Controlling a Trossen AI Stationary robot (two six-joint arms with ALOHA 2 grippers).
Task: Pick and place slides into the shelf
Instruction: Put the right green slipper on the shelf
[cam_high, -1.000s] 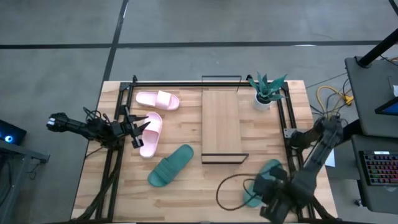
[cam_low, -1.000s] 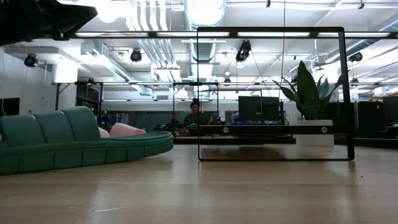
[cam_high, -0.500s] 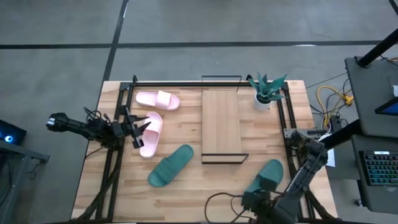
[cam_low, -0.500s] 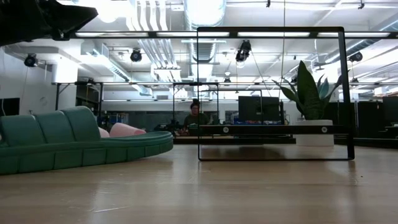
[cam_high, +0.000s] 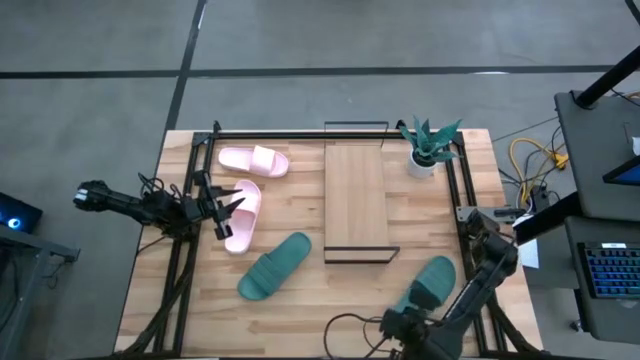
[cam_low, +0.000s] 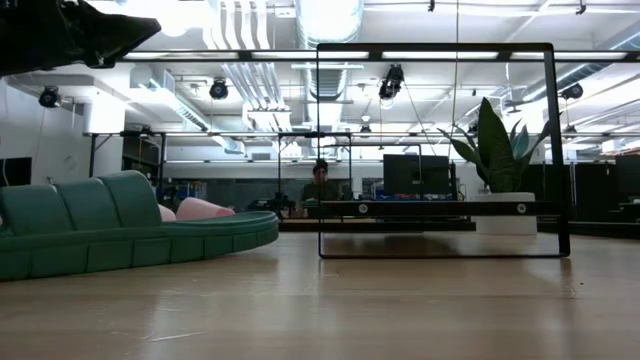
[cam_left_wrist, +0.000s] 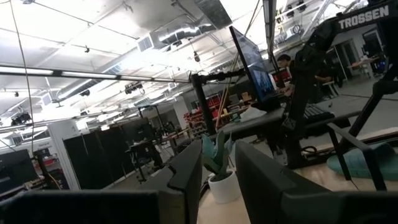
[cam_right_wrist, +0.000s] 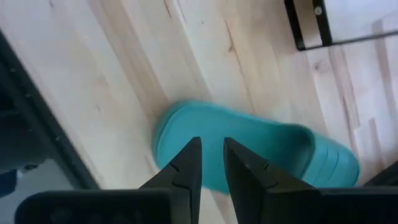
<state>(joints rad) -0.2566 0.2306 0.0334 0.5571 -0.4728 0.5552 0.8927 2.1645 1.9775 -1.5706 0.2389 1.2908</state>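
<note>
Two pale pink slides (cam_high: 253, 160) (cam_high: 243, 213) lie sole-down on the table's left half. One teal slide (cam_high: 275, 265) lies near the middle. The other teal slide (cam_high: 428, 285) (cam_right_wrist: 249, 149) lies by the near right. The shelf (cam_high: 356, 200) stands in the middle with its wood plank low down and its wire frame (cam_low: 435, 150) on the table. My left gripper (cam_high: 222, 208) (cam_left_wrist: 217, 155) is open and held level beside the second pink slide's left edge. My right gripper (cam_high: 395, 322) (cam_right_wrist: 211, 149) is open by a narrow gap near the table's near edge, above the right teal slide's end, touching nothing.
A potted plant (cam_high: 428, 150) stands at the far right corner, right of the shelf. A black frame (cam_high: 300, 135) runs along the table's edges. A cable loop (cam_high: 350, 325) lies near the near edge. A person (cam_low: 320, 185) sits far behind the table.
My right arm has drawn back from over the right teal slide toward the table's near edge and a little to the left, uncovering that slide. The slide lies where it was. My left arm has kept still.
</note>
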